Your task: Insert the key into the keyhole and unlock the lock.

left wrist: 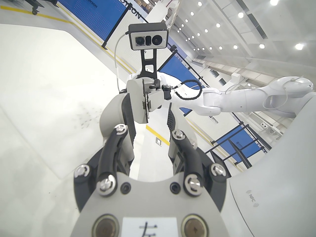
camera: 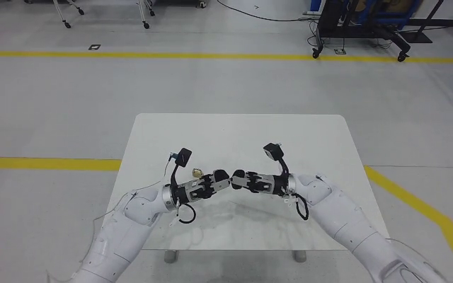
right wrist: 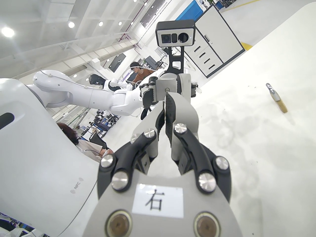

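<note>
so my right claw [right wrist: 165, 99] is pinching the key [left wrist: 146, 104], left claw [left wrist: 150, 114] spread facing it, lock [camera: 197, 172] flat near the middle of the tabletop [camera: 304, 141], closest to my left

A white table [camera: 233, 138] stands on a pale grey floor [camera: 71, 106] crossed by yellow lines [camera: 212, 54] (one beyond the table, one level with it). A black wheeled frame [camera: 364, 32] sits past the far line. Blue barrier panels [left wrist: 98, 8], a grey drawer cabinet [right wrist: 217, 38] and round ceiling lights [left wrist: 274, 1] show in the hall
</note>
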Motion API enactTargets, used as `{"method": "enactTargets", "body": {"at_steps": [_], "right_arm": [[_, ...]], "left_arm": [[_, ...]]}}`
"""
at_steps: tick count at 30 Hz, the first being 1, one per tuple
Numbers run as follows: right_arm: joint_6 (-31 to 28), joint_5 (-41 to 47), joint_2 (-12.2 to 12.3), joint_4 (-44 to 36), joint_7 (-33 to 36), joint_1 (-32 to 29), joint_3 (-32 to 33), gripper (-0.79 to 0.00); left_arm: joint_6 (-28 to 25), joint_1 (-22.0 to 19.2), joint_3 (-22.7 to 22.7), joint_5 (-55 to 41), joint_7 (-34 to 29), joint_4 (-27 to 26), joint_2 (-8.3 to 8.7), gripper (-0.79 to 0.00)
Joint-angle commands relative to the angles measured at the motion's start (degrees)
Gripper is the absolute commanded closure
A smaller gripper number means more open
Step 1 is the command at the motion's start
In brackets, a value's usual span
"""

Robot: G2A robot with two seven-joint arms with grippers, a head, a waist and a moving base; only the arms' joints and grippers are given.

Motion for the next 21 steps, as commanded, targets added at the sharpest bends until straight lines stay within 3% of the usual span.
{"method": "enactTargets", "body": {"at_steps": [1, 3, 4, 16, 17, 18, 19, 21], "right_arm": [[0.0, 0.1, -0.2, 0.1, 0.3, -0.1, 0.2, 0.0], [0.0, -0.1, -0.3, 0.3, 0.3, -0.1, 0.3, 0.0], [0.0, -0.2, -0.4, 0.4, 0.3, -0.1, 0.4, 0.0], [0.0, -1.2, -1.0, 0.6, 0.3, -0.4, 1.0, -0.006], [0.0, -1.5, -1.0, 0.7, 0.3, -0.4, 1.1, -0.246], [0.0, -1.7, -1.1, 0.7, 0.3, -0.4, 1.1, -0.705], [0.0, -1.7, -1.1, 0.7, 0.3, -0.4, 1.1, -0.785], [0.0, -1.7, -1.1, 0.7, 0.3, -0.4, 1.1, -0.785]], "left_arm": [[0.0, 0.0, 0.1, 0.1, 0.1, 0.0, 0.05, -0.219], [0.1, 0.0, 0.2, 0.4, 0.0, 0.0, 0.11, -0.043], [0.2, 0.0, 0.3, 0.4, 0.0, -0.1, 0.14, 0.0], [0.9, 0.0, 0.3, 1.7, 1.8, -0.1, 0.47, 0.0], [0.8, 0.0, 0.3, 1.9, 2.0, -0.2, 0.49, 0.0], [0.7, 0.0, 0.1, 2.2, 2.4, -0.2, 0.52, 0.0], [0.7, 0.1, 0.1, 2.4, 2.7, -0.2, 0.55, 0.0], [0.5, 0.2, -0.2, 2.6, 3.4, -0.2, 0.62, 0.0]]}}
